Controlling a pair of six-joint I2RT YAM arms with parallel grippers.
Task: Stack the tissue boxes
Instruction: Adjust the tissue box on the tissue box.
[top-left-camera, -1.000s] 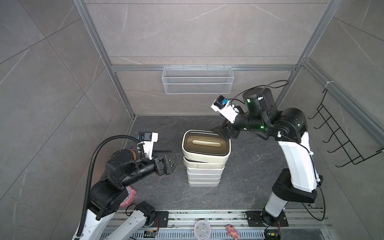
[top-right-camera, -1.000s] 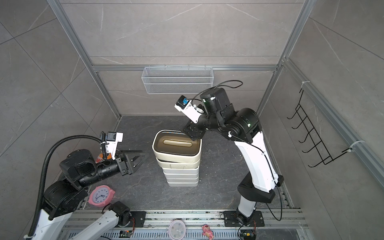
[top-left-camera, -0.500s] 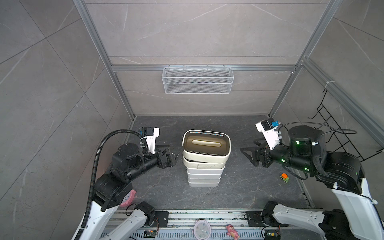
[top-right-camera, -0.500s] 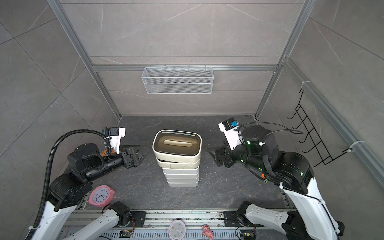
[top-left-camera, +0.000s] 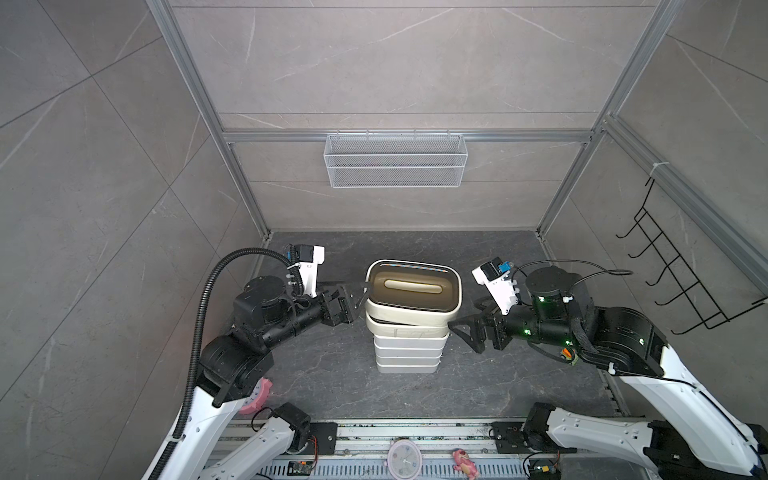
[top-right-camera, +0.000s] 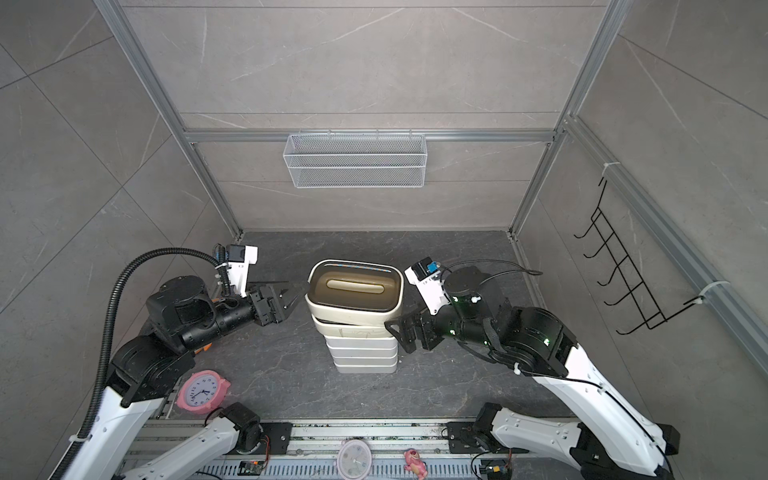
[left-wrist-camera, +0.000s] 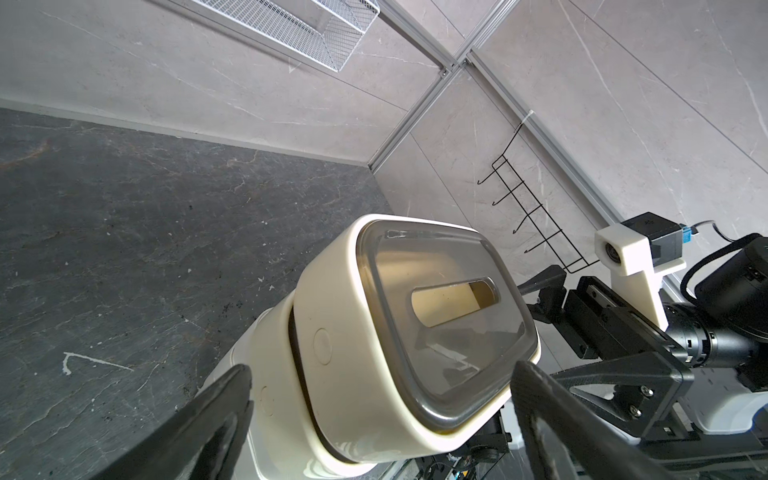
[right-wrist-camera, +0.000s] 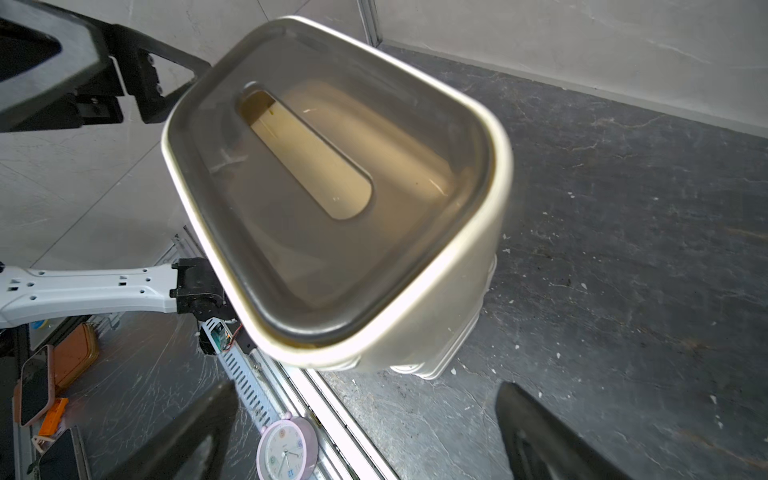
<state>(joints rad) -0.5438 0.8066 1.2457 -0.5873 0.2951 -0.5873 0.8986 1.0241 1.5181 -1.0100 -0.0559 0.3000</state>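
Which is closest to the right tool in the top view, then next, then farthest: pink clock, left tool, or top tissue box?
1. top tissue box, right beside it.
2. left tool, across the box.
3. pink clock, front left corner.

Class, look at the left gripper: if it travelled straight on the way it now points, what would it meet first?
Most likely the near end of the top tissue box, cream with a dark lid, on the stack. The left gripper, jaws open, aims at it; exact height is hard to judge.
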